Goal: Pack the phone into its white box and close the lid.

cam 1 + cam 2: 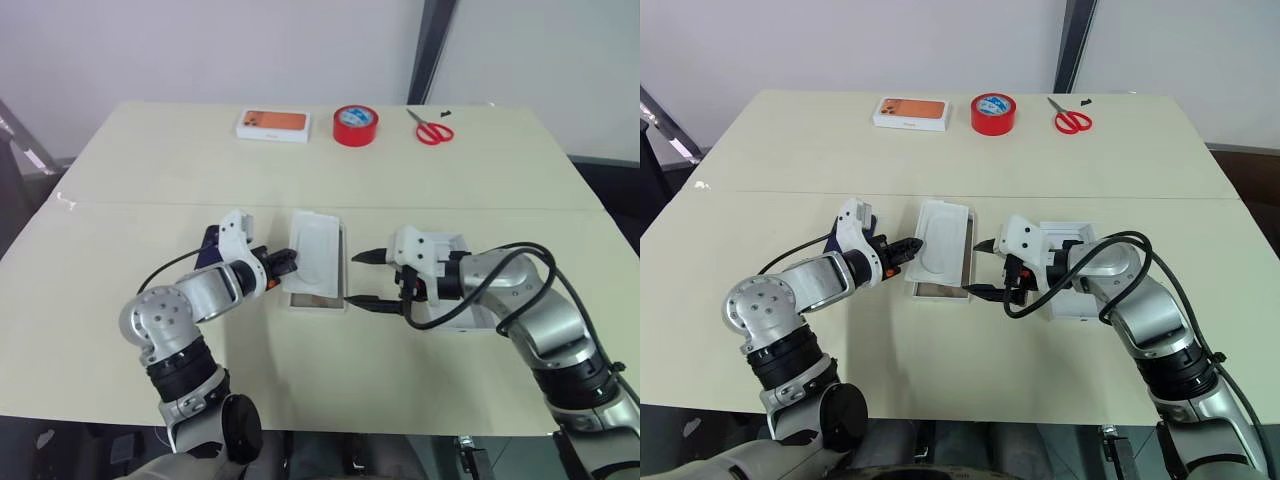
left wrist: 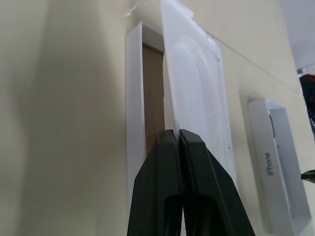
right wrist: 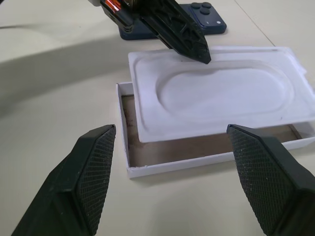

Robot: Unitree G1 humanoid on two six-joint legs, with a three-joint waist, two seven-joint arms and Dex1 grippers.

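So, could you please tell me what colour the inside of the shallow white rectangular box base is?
Tan-brown cardboard inside the shallow white rectangular box base, clearest in the right wrist view.

White insert point(image 3: 216, 98) covering most of the white box point(image 3: 147, 169), left claw point(image 3: 189, 42) at its edge; bare table point(image 1: 300, 380) nearer

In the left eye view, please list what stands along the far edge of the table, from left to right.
White box with orange top → red tape roll → red-handled scissors.
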